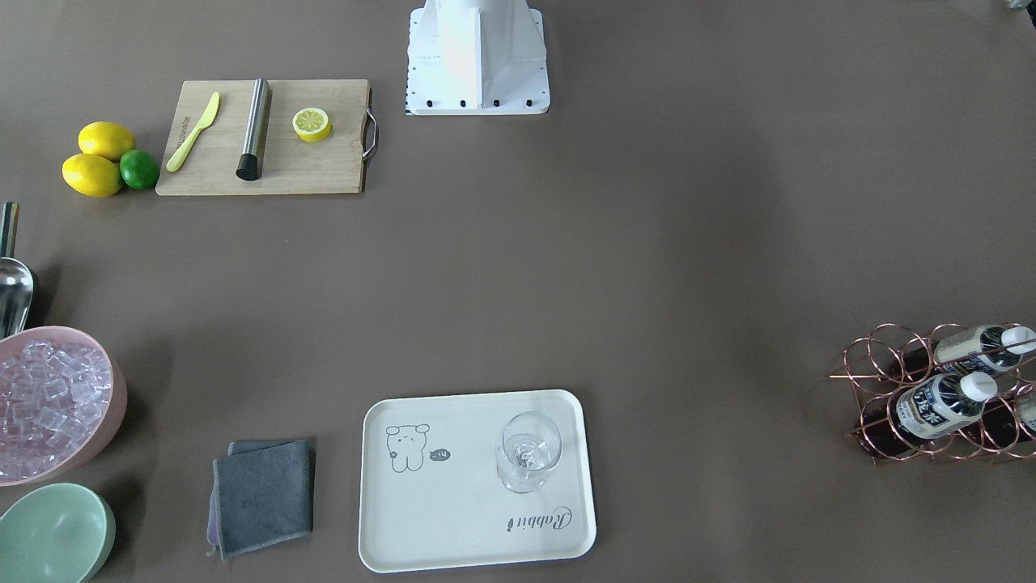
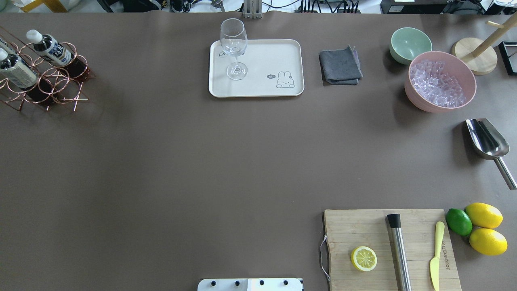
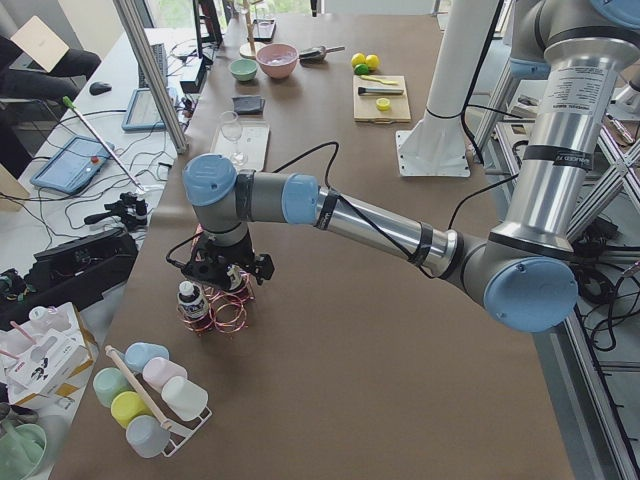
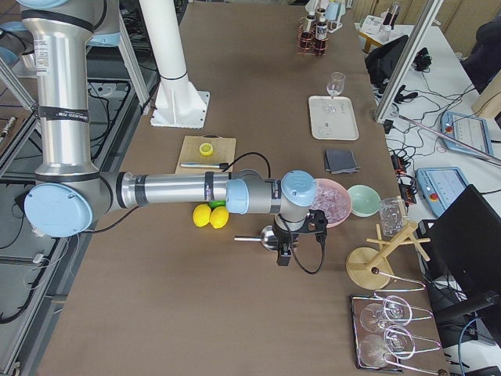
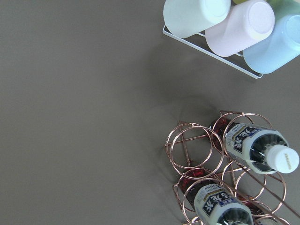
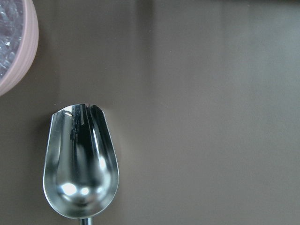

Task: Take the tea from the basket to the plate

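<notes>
The copper wire basket stands at the table's end on my left side, also shown in the overhead view and the left wrist view. Tea bottles with white caps and reddish-brown liquid stand in its cells. The cream plate lies at the table's far edge. My left gripper hovers right above the basket; it is open. My right gripper hangs over a steel scoop; it is open too.
A wine glass stands on the plate. A grey cloth, a pink bowl of ice, a green bowl, the scoop and a cutting board share the table. Pastel cups sit beside the basket.
</notes>
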Robot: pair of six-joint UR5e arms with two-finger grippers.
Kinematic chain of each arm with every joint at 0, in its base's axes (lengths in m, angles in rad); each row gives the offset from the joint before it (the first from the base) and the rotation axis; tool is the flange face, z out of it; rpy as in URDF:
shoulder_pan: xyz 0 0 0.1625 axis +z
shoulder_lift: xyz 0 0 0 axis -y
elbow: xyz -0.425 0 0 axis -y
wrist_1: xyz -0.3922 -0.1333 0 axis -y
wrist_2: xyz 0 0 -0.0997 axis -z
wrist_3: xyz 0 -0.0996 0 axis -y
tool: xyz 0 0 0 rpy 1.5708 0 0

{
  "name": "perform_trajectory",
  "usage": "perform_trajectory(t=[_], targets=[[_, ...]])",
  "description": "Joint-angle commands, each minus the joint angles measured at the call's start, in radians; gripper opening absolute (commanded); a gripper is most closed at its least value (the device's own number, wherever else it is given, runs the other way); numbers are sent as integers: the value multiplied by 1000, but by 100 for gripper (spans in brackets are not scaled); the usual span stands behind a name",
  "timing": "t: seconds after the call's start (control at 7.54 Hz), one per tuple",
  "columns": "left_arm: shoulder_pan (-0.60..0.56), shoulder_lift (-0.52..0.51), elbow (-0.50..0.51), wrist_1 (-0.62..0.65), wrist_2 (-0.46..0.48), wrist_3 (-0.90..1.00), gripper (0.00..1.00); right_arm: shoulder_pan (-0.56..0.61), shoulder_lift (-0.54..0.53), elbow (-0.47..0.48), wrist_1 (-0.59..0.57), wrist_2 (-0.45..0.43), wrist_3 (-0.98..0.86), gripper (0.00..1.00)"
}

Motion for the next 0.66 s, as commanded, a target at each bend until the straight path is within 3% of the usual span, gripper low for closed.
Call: perform_trajectory(t=[0.0, 0.27, 0.53], targets=[[54, -102, 49, 5, 7, -150, 99, 0, 2, -2, 0, 0, -1, 100], [56, -188, 128, 4, 5, -219, 98, -2, 2, -1, 0, 0, 1, 100], [63, -217, 134, 4, 8, -259, 98, -4, 2, -1, 0, 0, 1, 100]])
